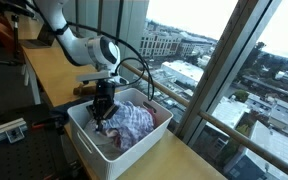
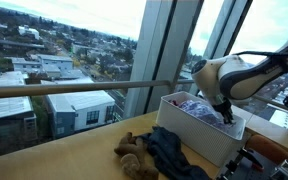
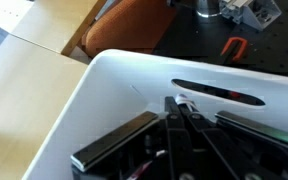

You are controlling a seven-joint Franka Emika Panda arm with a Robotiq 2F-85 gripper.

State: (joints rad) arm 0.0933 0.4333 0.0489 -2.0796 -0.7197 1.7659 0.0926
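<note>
Because the plaid cloth (image 1: 132,122) lies heaped in the white bin (image 1: 82,138), which opens only at the top, my gripper (image 1: 103,112) slants down into it at the cloth's edge. The cloth sits just beside and under my fingertips, bunched against the walls, and I judge the walls are what keep it piled. Most likely I am pinching it. The wrist view shows only my dark fingers (image 3: 114,148) against the bin wall with small bits of cloth visible between them, and they are nearly closed. The wall with its handle slot (image 3: 219,93) stands right ahead of my fingers, so I judge I am low and near one end of the bin. Outside the bin, well apart from my fingers, a brown plush toy (image 2: 132,157) and a dark blue garment (image 2: 176,152) lie touching on the wooden table (image 2: 64,160), loose, with nothing containing them. Beyond the wall is an orange chair seat (image 3: 134,25).
</note>
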